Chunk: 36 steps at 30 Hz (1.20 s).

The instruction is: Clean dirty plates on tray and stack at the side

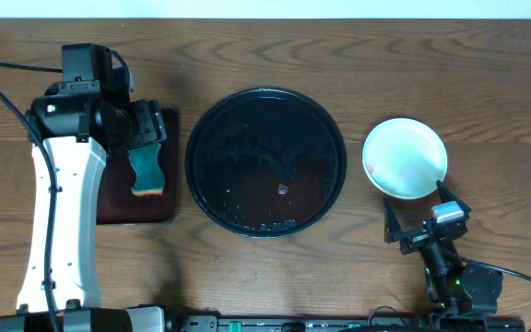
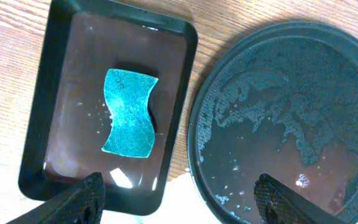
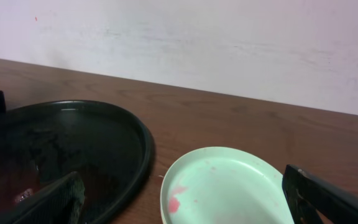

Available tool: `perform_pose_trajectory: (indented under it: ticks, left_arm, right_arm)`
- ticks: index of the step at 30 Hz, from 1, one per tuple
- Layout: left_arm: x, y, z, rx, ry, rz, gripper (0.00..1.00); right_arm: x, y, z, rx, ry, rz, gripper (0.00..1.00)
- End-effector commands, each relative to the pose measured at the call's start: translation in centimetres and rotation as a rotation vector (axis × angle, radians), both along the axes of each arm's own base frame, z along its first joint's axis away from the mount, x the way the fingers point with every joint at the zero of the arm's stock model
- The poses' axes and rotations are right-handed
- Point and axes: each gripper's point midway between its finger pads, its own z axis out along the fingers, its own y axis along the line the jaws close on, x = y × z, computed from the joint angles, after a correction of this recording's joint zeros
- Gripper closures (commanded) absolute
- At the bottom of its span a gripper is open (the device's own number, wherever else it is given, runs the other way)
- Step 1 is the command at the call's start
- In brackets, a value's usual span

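Note:
The round black tray (image 1: 212, 120) (image 2: 353, 68) (image 3: 129, 134) sits mid-table, holding only water and patches of foam. To its right, a pale blue-green plate (image 1: 408, 152) (image 3: 241, 180) rests on the wood, with a pink smear near its left rim. My right gripper (image 1: 415, 198) (image 3: 182, 193) is open just in front of the plate, touching nothing. My left gripper (image 1: 150, 124) (image 2: 179, 193) is open and empty above the small rectangular tray (image 2: 42, 93), straddling the gap between that tray and the round one.
A teal sponge (image 1: 146, 171) (image 2: 128, 112) lies in the wet, dark rectangular tray (image 1: 109, 207) at the left. The left arm's white link (image 1: 58, 212) runs along the table's left side. A pale wall (image 3: 197, 37) stands behind the table.

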Motion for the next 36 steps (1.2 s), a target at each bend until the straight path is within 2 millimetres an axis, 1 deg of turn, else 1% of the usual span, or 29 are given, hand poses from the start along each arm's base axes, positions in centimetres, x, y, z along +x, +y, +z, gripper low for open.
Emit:
perform_pose_trajectory:
  ticks: [1, 15, 19, 22, 25, 27, 31, 36]
  left_arm:
    - [0.2, 0.0, 0.3, -0.004, -0.007, 0.004, 0.22]
    - [0.2, 0.0, 0.3, -0.003, -0.008, 0.005, 0.22]
    - [-0.6, 0.7, 1.8, 0.046, -0.052, 0.020, 0.22]
    - [-1.6, 0.1, 3.4, 0.039, -0.147, 0.009, 0.22]
    - [-2.2, -1.3, 4.9, 0.026, -0.332, -0.029, 0.22]
    - [-3.0, -1.8, 5.3, 0.016, -0.440, -0.044, 0.22]
    - [-5.5, -1.9, 4.7, 0.025, -0.619, -0.047, 0.22]
    - [-8.0, -2.0, 2.9, 0.035, -0.797, -0.047, 0.22]
  right_arm:
    - [0.0, 0.0, 0.0, -0.014, -0.009, -0.004, 0.01]
    - [0.0, 0.0, 0.0, -0.014, -0.009, -0.004, 0.01]
    - [0.0, 0.0, 0.0, -0.014, -0.009, -0.004, 0.01]
    - [0.0, 0.0, 0.0, -0.014, -0.009, -0.004, 0.01]
    - [0.0, 0.0, 0.0, -0.014, -0.009, -0.004, 0.01]
    - [0.0, 0.0, 0.0, -0.014, -0.009, -0.004, 0.01]
    - [0.0, 0.0, -0.1, -0.013, -0.008, -0.004, 0.01]
    - [0.0, 0.0, -0.1, -0.014, -0.008, -0.004, 0.01]
